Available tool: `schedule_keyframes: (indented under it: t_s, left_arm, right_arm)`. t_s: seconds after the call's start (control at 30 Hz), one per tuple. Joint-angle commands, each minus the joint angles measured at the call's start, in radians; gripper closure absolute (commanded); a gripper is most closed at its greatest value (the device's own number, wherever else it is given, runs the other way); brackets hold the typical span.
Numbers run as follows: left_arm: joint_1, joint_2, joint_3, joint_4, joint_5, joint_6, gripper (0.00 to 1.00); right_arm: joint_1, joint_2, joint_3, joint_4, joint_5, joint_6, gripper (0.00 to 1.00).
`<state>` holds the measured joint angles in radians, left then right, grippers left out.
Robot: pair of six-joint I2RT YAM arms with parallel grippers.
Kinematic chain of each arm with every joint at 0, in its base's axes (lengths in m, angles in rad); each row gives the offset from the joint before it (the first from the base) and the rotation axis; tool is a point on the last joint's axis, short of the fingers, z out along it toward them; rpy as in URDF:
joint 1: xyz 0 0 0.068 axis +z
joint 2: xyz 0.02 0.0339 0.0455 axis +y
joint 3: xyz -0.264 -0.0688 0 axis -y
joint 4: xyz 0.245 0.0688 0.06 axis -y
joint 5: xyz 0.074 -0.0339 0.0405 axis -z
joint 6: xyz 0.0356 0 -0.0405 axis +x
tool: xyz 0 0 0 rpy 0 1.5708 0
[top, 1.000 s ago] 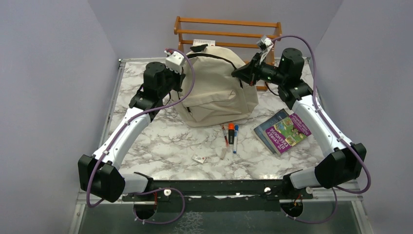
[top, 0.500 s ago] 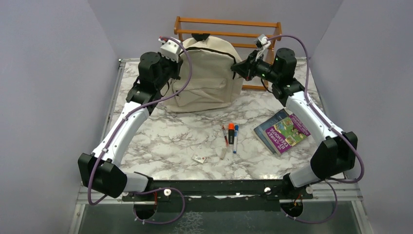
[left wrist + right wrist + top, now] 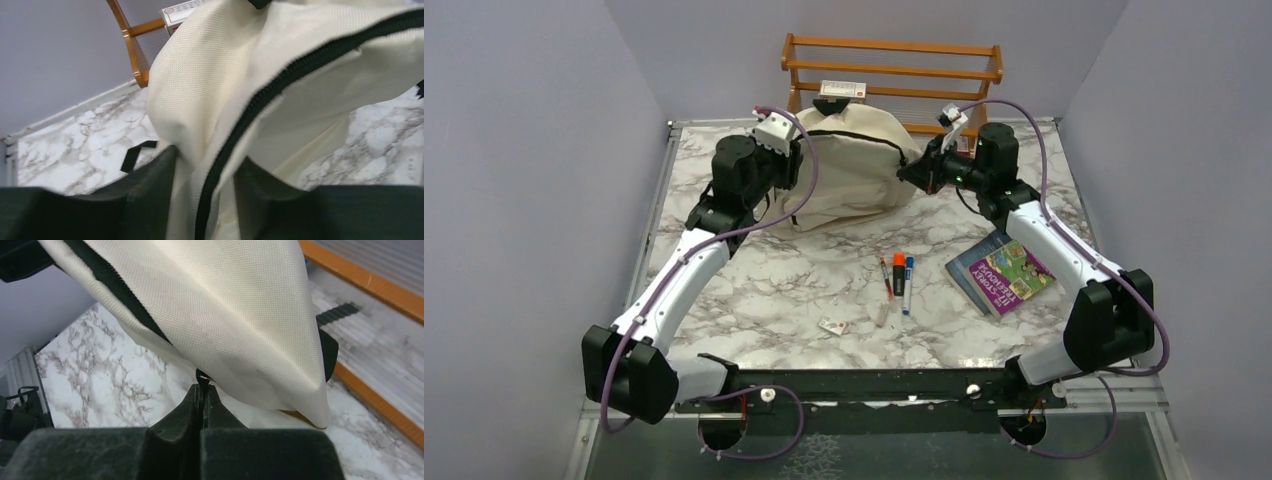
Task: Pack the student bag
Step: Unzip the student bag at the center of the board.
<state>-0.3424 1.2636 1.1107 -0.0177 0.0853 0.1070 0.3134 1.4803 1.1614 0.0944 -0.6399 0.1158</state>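
Note:
The cream student bag [image 3: 852, 165] sits slumped at the back of the marble table, held between both arms. My left gripper [image 3: 796, 165] is opening at the bag's left side. In the left wrist view its fingers [image 3: 150, 185] stand apart around cream fabric [image 3: 210, 75] with the black zipper [image 3: 220, 165] running between them. My right gripper [image 3: 912, 170] is at the bag's right side. In the right wrist view it [image 3: 202, 388] is shut on a small black zipper pull [image 3: 201, 376] under the bag's corner [image 3: 260, 340].
A wooden rack [image 3: 894, 62] stands behind the bag, with a white box [image 3: 842, 89] on it. In front lie several pens [image 3: 896, 277], a colourful book [image 3: 1004, 269] to the right and a small white piece [image 3: 832, 326].
The left gripper began to open and the right gripper lowered the bag. It stood upright half a second ago and now hangs lower and slumped.

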Motion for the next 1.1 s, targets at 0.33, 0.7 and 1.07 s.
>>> schedule_keyframes:
  t_s: [0.33, 0.7, 1.07]
  left_arm:
    - [-0.002, -0.070, 0.113, -0.053, 0.227, -0.009, 0.14]
    - [-0.010, -0.026, 0.081, -0.084, 0.352, 0.018, 0.50]
    - [-0.012, -0.021, 0.106, -0.070, 0.232, 0.052, 1.00]
  right_arm:
    - [0.007, -0.123, -0.057, -0.154, -0.013, 0.029, 0.94]
    - [0.007, -0.160, -0.037, -0.209, -0.074, 0.000, 0.79]
    - [0.007, -0.298, 0.001, -0.260, 0.095, -0.052, 0.47]
